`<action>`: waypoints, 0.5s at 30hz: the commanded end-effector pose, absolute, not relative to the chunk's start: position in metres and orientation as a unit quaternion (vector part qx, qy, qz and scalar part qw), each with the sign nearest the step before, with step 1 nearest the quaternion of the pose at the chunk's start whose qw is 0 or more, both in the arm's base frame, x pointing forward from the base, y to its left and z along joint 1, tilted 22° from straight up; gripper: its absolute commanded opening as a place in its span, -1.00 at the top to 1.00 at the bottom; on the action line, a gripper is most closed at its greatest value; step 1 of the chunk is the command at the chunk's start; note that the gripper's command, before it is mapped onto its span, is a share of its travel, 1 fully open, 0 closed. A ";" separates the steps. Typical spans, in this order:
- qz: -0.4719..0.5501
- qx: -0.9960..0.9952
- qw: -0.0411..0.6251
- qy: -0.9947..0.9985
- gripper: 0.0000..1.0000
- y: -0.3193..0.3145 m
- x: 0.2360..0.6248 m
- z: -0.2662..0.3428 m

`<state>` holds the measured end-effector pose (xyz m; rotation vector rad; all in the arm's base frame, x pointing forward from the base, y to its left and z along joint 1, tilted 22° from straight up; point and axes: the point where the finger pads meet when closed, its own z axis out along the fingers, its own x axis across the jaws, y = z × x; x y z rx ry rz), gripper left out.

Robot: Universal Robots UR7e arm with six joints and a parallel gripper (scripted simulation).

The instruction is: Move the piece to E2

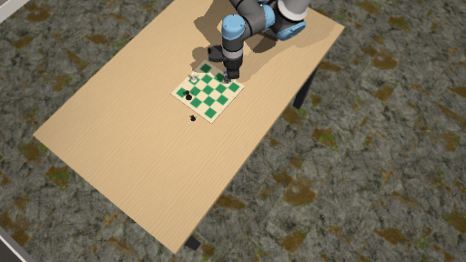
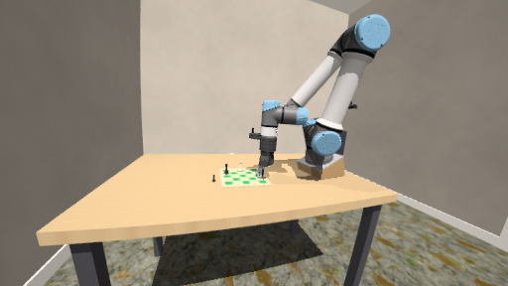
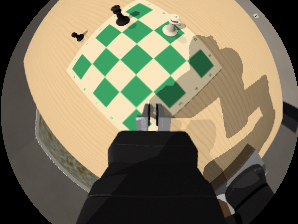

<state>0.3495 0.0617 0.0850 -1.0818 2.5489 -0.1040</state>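
Note:
The green and cream board point(image 1: 216, 105) point(image 2: 237, 182) point(image 3: 121, 75) lies on the table. My gripper point(image 1: 227, 81) point(image 2: 260, 176) point(image 3: 153, 110) points down, low over the board's edge nearest the arm base, one square in from a corner. It is shut on a small chess piece, mostly hidden by the fingers; its colour and whether its base touches the board cannot be told. A tall black piece point(image 1: 187, 95) point(image 2: 226, 169) point(image 3: 120, 16) stands at the opposite edge. A white piece point(image 1: 194, 77) point(image 2: 240, 167) point(image 3: 171, 29) stands upright mid-edge. A small black piece point(image 1: 193, 118) point(image 2: 213, 178) point(image 3: 77, 36) stands on the table off the board.
The arm's base stands on the table point(image 1: 136, 136) point(image 2: 164, 199) at the gripper's side of the board. The arm's shadow falls across the near squares. The white and tall black pieces are far from the fingers, toward the board's other side.

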 end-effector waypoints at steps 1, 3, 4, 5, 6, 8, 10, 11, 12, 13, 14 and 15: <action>-0.037 -0.384 0.185 0.904 1.00 0.062 0.350 0.085; -0.037 -0.384 0.185 0.904 1.00 0.062 0.350 0.085; -0.037 -0.384 0.185 0.904 1.00 0.062 0.350 0.085; -0.037 -0.384 0.185 0.904 1.00 0.062 0.350 0.085; -0.037 -0.384 0.185 0.904 1.00 0.062 0.350 0.084; -0.037 -0.384 0.185 0.904 1.00 0.062 0.350 0.084; -0.037 -0.384 0.185 0.904 1.00 0.062 0.351 0.083; -0.037 -0.384 0.185 0.904 1.00 0.062 0.351 0.083; -0.037 -0.384 0.185 0.904 1.00 0.062 0.351 0.083; -0.037 -0.384 0.185 0.904 1.00 0.062 0.351 0.082; -0.037 -0.384 0.185 0.904 1.00 0.062 0.351 0.082; -0.037 -0.384 0.185 0.904 1.00 0.062 0.351 0.082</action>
